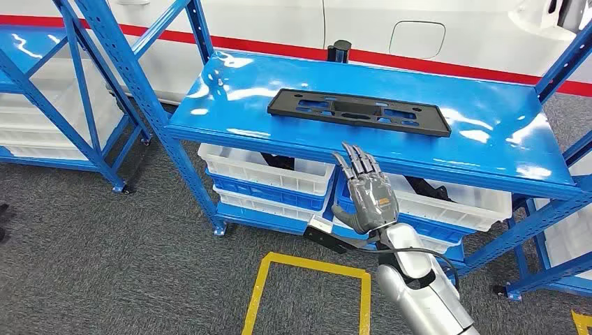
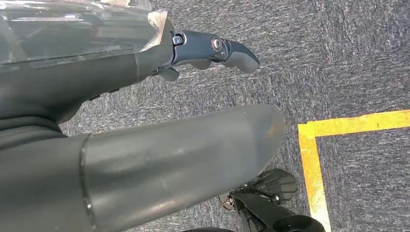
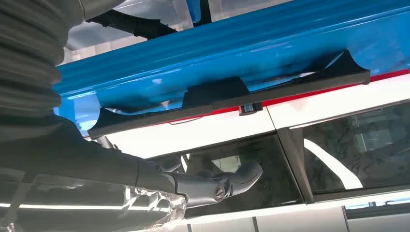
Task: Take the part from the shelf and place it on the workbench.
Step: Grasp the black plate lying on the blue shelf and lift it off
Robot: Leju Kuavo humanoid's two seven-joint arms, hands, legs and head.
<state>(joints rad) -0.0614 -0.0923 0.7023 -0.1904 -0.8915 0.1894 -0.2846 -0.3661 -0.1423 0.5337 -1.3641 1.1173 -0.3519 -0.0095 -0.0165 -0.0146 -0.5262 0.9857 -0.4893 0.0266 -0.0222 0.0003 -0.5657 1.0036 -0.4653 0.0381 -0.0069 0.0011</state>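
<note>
One flat black part (image 1: 359,112) lies on the top board of the blue shelf (image 1: 489,139), its long axis running along the shelf's length, roughly parallel to the front edge, ends pointing toward the two uprights. The right hand (image 1: 366,188) is raised in front of the shelf edge, short of the part and not touching it, fingers extended and slightly spread, holding nothing. The left hand (image 2: 145,145) hangs over grey carpet beside yellow floor tape (image 2: 314,164), fingers uncurled and empty.

Empty robot hand (image 3: 145,179) faces part (image 3: 232,96) on shelf (image 3: 241,48).
</note>
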